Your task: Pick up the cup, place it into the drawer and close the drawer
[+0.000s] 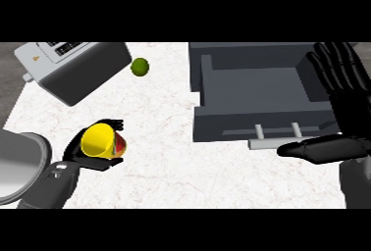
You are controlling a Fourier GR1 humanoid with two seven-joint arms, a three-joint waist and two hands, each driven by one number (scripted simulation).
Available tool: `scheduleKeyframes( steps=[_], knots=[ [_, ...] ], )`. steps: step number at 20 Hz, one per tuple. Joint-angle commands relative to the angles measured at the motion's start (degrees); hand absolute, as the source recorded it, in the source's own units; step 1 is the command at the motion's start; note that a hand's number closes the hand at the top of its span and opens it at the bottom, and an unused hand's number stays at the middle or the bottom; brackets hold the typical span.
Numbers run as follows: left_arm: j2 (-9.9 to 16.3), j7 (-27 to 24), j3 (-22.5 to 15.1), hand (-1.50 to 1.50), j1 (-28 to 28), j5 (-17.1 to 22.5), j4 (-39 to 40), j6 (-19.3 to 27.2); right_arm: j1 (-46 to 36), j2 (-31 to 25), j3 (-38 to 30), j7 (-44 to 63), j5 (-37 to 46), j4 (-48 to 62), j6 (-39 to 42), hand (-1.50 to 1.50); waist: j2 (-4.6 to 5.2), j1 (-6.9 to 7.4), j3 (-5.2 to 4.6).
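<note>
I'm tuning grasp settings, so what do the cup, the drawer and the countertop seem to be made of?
The cup, held in the left hand, looks like smooth glossy plastic: bright yellow inside, red outside, with a soft sheen. The drawer looks like matte grey painted metal or plastic, flat-toned, with a paler bar handle. The countertop looks like polished white marble with faint veining, possibly laminate.

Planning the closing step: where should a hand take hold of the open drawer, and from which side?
Take the drawer by the pale bar handle on its near front face, coming from the robot's side. The right hand is already beside it, thumb reaching across the front.
</note>
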Motion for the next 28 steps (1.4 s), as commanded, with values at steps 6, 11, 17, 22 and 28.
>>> scheduleKeyframes(
  steps=[6,11,17,22,28],
  knots=[
    [-1.47,-15.6,1.4,1.5,0.29,-0.63,-3.98,10.12,0.37,-0.89,-0.77,-0.87,0.11,1.06,0.79,-1.5,-0.07,0.42,0.11],
    [-4.96,-15.57,9.97,1.5,2.28,7.02,-4.56,19.63,-0.44,-1.8,-2.3,1.55,-0.92,0.03,0.23,-1.5,-0.62,1.61,0.2],
    [-8.32,-18.34,13.13,1.5,1.41,10.44,-6.23,17.72,2.39,-1.26,-2.31,-1.09,-0.94,0.95,1.28,-1.5,-0.69,1.64,0.3],
    [-8.95,-7.82,9.52,1.5,-4.86,9.27,-13.72,18.42,0.26,-2.81,-3.49,3.06,-1.92,-1.67,0.66,-1.5,-1.38,2.56,0.44],
    [-14.49,2.28,5.77,1.5,-10.69,9.18,-24.32,22.88,3.3,-2.26,-3.36,0.25,-0.52,-1.06,1.04,-1.5,-1.6,3.1,0.5]
  ],
)
